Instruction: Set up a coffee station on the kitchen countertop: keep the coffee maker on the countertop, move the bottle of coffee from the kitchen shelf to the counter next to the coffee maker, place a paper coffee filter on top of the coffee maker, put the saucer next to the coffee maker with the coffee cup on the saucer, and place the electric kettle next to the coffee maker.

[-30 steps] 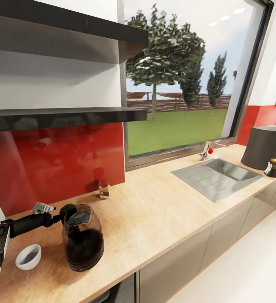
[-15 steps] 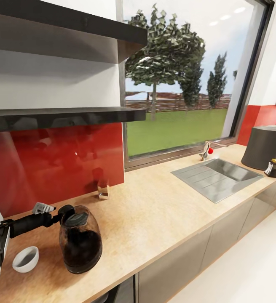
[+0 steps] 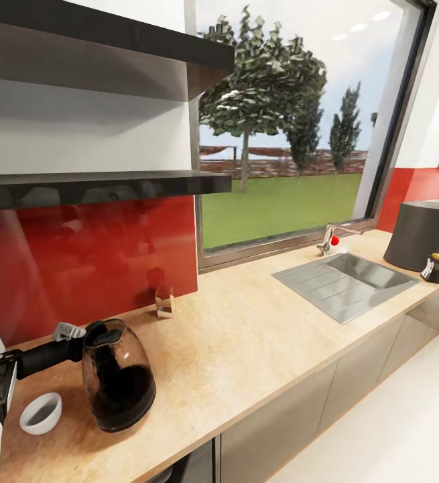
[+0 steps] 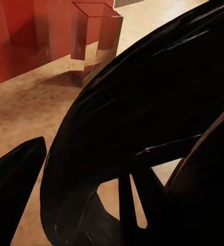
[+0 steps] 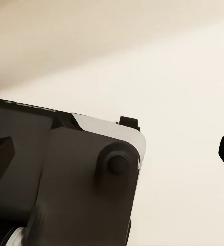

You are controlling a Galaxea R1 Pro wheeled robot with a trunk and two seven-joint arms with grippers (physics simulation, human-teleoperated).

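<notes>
The electric kettle (image 3: 117,376) stands near the left end of the kitchen countertop (image 3: 259,335), close to its front edge, now tipped and nearer the coffee cup (image 3: 41,412) than a second ago. The left gripper (image 3: 88,335) seems clenched on its handle. The right gripper's (image 5: 112,154) jaws: cannot tell. Transport is barely underway.

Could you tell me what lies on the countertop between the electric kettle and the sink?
In the head view, the countertop between the electric kettle and the sink is bare wood; a small clear glass stands farther back, near the red wall.
</notes>
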